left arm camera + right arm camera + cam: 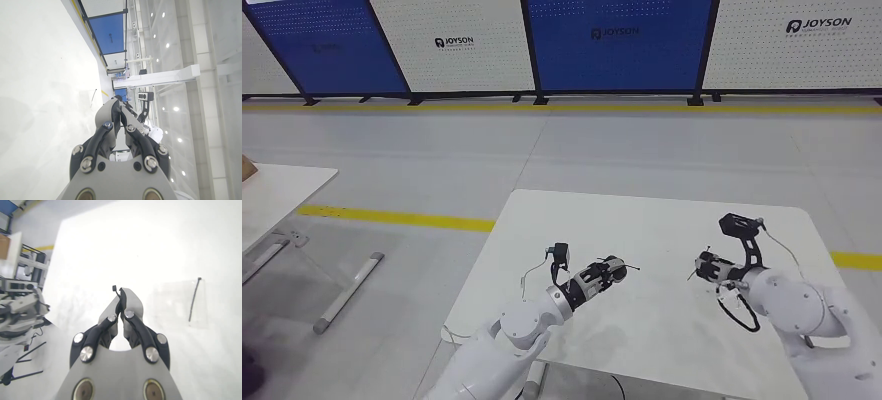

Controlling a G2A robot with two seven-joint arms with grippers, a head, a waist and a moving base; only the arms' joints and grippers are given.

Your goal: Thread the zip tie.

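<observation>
In the top view the flat white table (pixel 662 215) carries both arms, well apart from each other. The left gripper (pixel 614 267) hovers over the table's middle with its fingers closed, and a thin black strip (pixel 632 267) pokes out past their tips toward the other arm. The right gripper (pixel 702 268) faces it, pinching a slim black plastic zip tie (pixel 692 275) whose end juts out at the tip. I cannot tell whether the strip and that tie are one piece.

In the left wrist view the left gripper (pixel 119 103) has its silver fingers (pixel 105 113) pressed together at the tips. Beyond them, on the table (pixel 47 75), a second black zip tie (pixel 93 98) lies loose near the edge.

In the right wrist view the right gripper (pixel 120 294) is clamped on the slim black plastic zip tie (pixel 114 288), whose square head sticks out just past the fingertips. The second black zip tie (pixel 193 302) lies flat on the table (pixel 132 247), off to one side, on what looks like a faint clear sheet (pixel 170 306).
</observation>
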